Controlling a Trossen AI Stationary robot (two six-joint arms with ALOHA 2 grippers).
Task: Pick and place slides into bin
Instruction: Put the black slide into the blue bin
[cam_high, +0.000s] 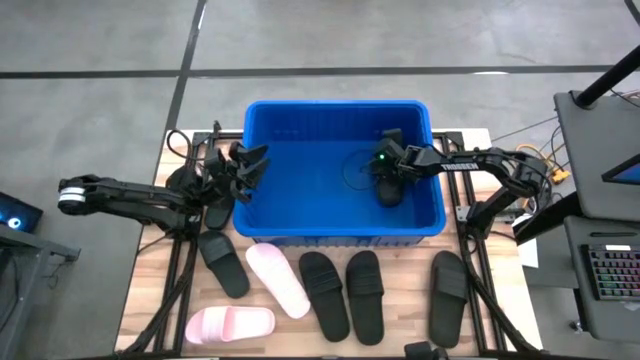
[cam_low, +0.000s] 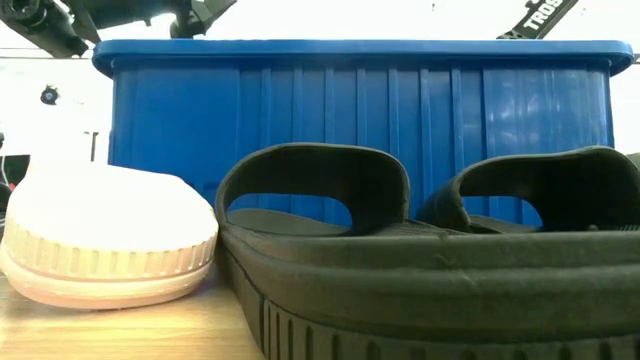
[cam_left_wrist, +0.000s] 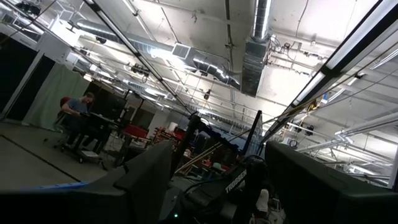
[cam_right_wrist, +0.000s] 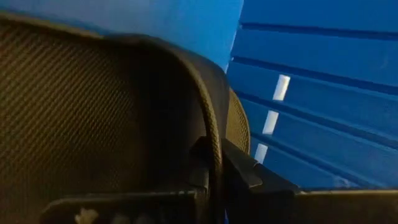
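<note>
While reaching into the bin (cam_high: 300, 170), the right end effector (cam_high: 385, 180) grips a black slide (cam_high: 390, 192).

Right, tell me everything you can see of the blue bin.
The bin is a large rectangular tub of bright blue plastic with a rolled rim and ribbed walls. It stands upright at the far side of the wooden table, open at the top. The right gripper reaches inside it, clamped on a black slide low in the right half. The left gripper is by its left wall, outside. Black and pink slides lie on the table before it.
</note>
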